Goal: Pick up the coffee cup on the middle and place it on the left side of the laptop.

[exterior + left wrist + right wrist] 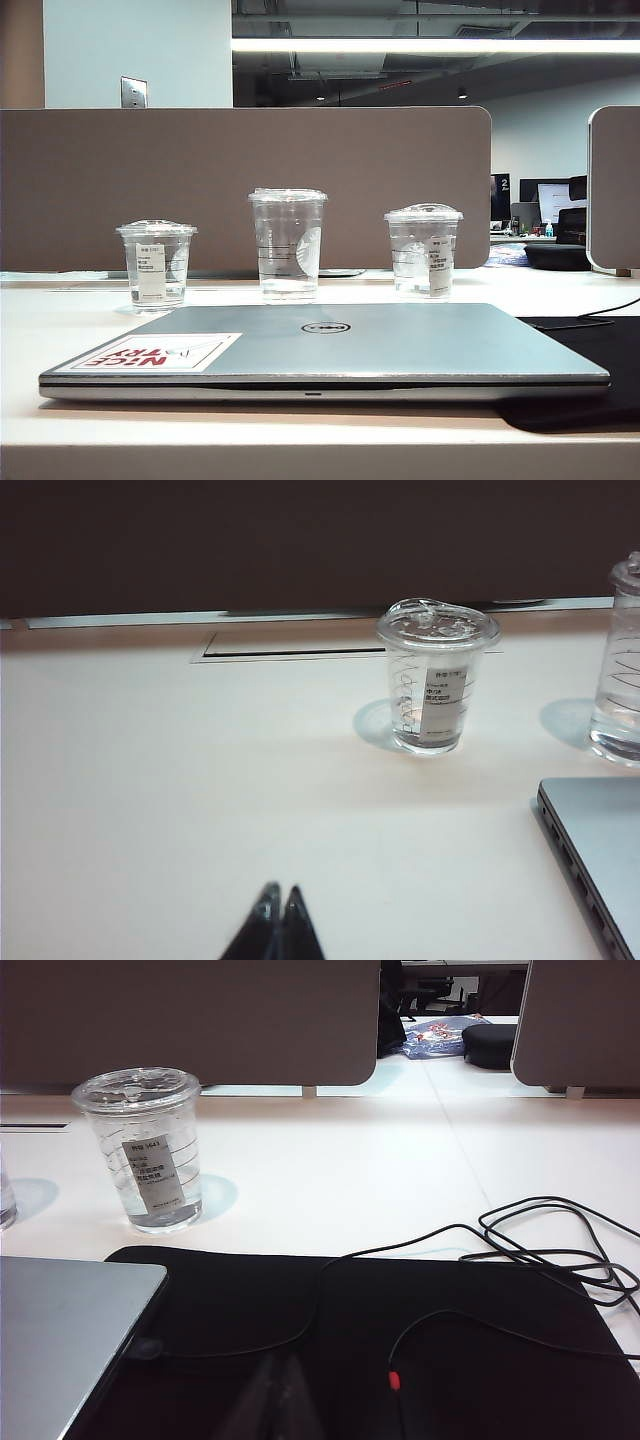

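Coffee cup: the coffee cup point(288, 244), tallest of the three and flat-lidded, stands upright on the table point(60, 330) behind the laptop, in the middle of the row; only its edge shows in my left wrist view point(622, 660).
Laptop: the laptop point(330, 350) lies closed at the front of the table, its "NICE TRY" sticker point(160, 352) at the near left corner of the lid.
Neighbouring cups: a shorter labelled cup point(157, 263) stands to the left of the coffee cup and another shorter labelled cup point(424, 250) to the right, each well apart from it.
Left gripper: my left gripper point(278, 920) hangs low over bare table left of the laptop, its fingers pressed together, pinching nothing.
Right gripper: my right gripper point(275, 1400) sits over the black mat point(480, 1350) right of the laptop; its tips are dim but appear pressed together, nothing between them.
Done: nothing yet, as I judge it; the cup is untouched and neither arm appears in the exterior view.
Left to do: spread the fingers, reach the middle cup, grasp, lift, and set it on the free table left of the laptop.
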Motion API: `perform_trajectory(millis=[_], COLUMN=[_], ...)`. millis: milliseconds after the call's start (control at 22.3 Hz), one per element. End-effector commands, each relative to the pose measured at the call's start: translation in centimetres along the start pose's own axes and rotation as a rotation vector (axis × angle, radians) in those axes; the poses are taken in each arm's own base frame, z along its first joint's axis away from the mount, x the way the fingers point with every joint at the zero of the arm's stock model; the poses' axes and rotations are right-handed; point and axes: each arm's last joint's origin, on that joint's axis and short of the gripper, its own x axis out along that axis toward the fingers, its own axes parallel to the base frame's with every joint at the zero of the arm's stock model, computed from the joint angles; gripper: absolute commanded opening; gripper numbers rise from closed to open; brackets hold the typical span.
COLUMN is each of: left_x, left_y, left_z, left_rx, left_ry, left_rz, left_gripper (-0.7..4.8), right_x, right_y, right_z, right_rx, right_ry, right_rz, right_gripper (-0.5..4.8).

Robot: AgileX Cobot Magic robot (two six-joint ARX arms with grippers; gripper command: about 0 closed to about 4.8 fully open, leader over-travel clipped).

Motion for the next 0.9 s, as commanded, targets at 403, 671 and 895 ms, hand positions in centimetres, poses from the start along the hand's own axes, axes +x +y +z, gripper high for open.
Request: perform_trajectory(millis=[403,671,895], left_x=[0.0,0.0,-0.2], left_y=[0.0,-0.2,-0.9], left_z=[0.2,0.3,1.5], left_rx=[0.000,-0.033,-0.069], left_ry=[-0.014,-0.025,-0.136], left_rz=[-0.004,-0.083,-0.349], left_gripper=[-0.05,-0.05,-0.05], right_x=[0.0,0.0,0.0], right_y=[0.0,1.5,2.6], right_z=[0.1,-0.1,-0.4], right_rx=[0.002,-0.007,-0.018], right_ry=[-0.016,0.007,0.045], right_rz=[0.004,0.154,0.262], right_gripper=[-0.05,-0.05,-0.05])
